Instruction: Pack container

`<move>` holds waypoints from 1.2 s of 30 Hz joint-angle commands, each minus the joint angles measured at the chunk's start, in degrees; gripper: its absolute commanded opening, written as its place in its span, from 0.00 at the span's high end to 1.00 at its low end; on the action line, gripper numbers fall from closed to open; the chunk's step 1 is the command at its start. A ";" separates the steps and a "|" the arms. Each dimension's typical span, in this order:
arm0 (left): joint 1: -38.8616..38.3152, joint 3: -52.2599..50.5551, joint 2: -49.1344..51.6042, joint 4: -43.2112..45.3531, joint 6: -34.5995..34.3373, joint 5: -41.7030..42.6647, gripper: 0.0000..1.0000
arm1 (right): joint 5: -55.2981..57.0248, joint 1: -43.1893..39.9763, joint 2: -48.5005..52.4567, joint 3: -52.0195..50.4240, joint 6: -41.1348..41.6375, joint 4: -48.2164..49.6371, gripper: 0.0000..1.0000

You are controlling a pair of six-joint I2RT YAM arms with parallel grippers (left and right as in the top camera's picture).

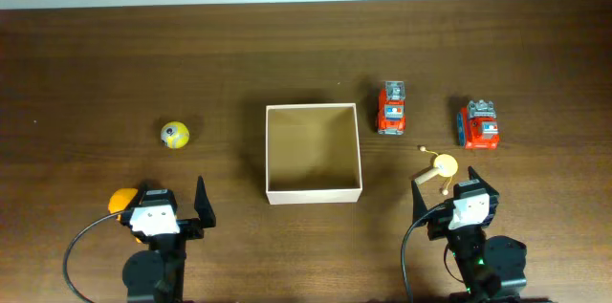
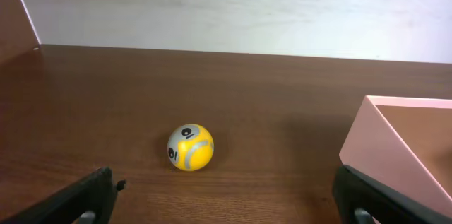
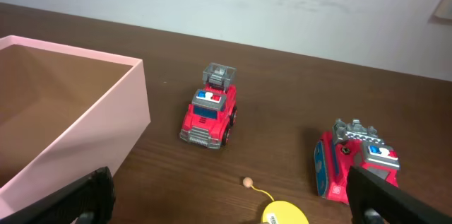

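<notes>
— Our left gripper (image 2: 226,199) and right gripper (image 3: 229,196) are both spread wide, holding nothing.

— The box (image 1: 314,192) sits just ahead, between them, empty. We think it's light, with thin bendy walls. Let's pinch one wall softly. The ball (image 1: 175,135) waits farther left.
</notes>
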 commanded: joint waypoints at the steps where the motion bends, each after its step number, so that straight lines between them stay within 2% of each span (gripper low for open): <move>1: -0.17 -0.48 -0.22 0.22 1.09 0.66 0.01 | 0.94 0.33 -0.52 -0.50 -0.37 0.09 0.01; 36: -0.17 -0.48 -0.22 0.22 1.09 0.66 0.01 | 0.94 0.33 -0.52 -0.50 -0.37 0.09 0.01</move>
